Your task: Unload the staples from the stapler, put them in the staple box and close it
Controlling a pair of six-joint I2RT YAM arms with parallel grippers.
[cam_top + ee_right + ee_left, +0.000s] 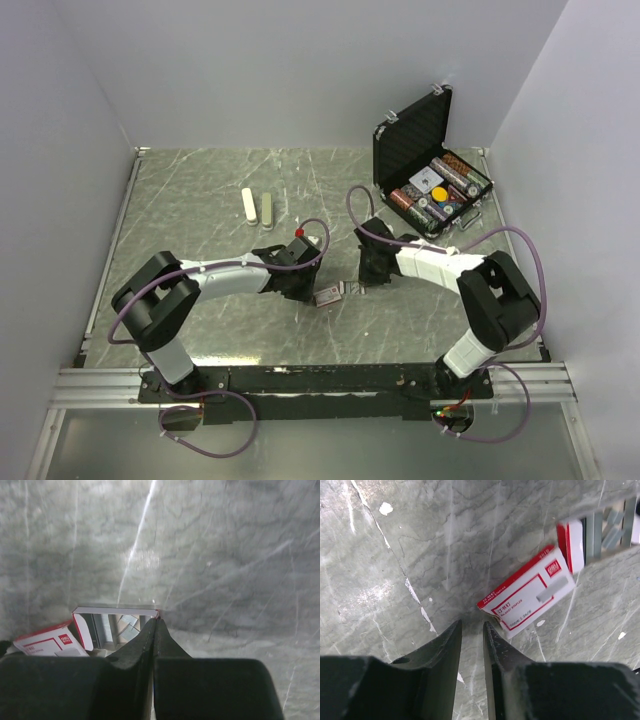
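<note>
Short grey staples (612, 536) lie loose in a small open cardboard tray (575, 542) at the top right of the left wrist view. The same staples (129, 622) and tray (115, 611) show in the right wrist view. The box's red-and-white sleeve (530, 597) lies beside the tray. My left gripper (472, 623) hovers just left of the sleeve, jaws a narrow gap apart with nothing between them. My right gripper (156, 618) is shut, its tips touching the tray's right corner. From above, both grippers (303, 288) (372, 275) flank the box (330, 293). I cannot make out the stapler.
An open black case (425, 165) of poker chips stands at the back right. Two small oblong pieces, one white (248, 205) and one greyish (267, 208), lie at the back centre-left. White walls enclose the marbled table (200, 200).
</note>
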